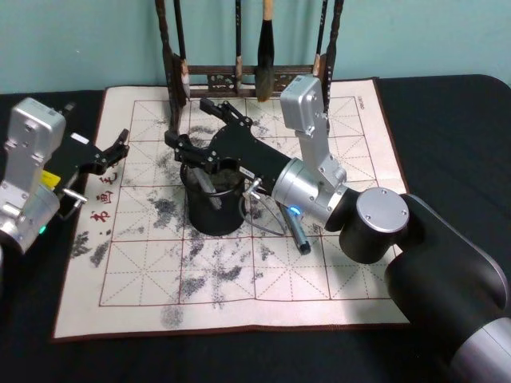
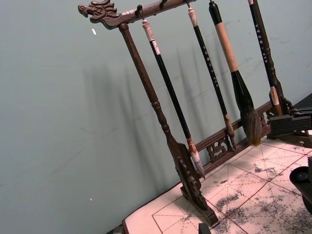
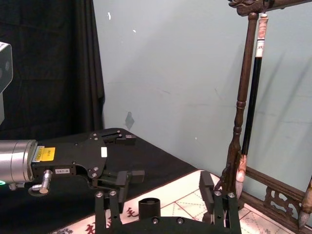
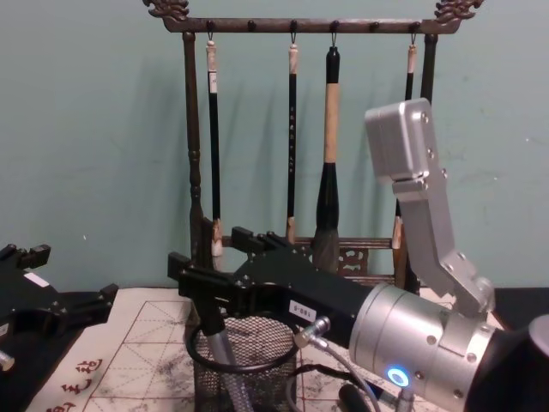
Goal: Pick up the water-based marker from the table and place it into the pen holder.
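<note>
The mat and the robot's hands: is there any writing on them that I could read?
On the mat: red characters, too blurred to read.
On the left gripper: white label and yellow sticker, both too small to read.
On the right gripper: white tag, too small to read.
Nothing reads clearly.

Pen holder (image 1: 214, 214) on table (image 1: 447, 120); before brush rack (image 1: 239, 80)
</note>
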